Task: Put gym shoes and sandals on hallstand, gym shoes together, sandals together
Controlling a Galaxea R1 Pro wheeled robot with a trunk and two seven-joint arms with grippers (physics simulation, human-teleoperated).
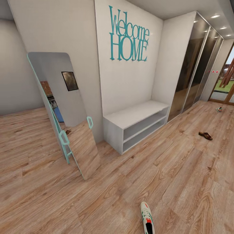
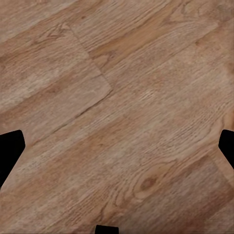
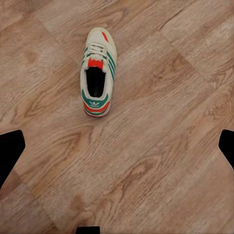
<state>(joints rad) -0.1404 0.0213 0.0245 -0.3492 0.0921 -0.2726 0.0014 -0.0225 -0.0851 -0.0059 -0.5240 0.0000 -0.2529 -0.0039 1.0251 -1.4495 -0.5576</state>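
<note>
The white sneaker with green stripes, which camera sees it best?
The right wrist view: the sneaker lies whole on the floor, showing laces, stripes and heel. The head view catches it partly cut off at the bottom edge. The left wrist view looks at floor planks.

White gym shoe [image 3: 98,72] w/ green stripes, red-orange tongue; brown sandal [image 1: 205,136]; pale grey hallstand [image 1: 136,125].

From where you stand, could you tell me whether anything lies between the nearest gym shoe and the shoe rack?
Nothing visible does. The gym shoe lies on bare corridor floor, and open planks run from it up to the hallstand. The leaning mirror stands off to the left of that path.
</note>
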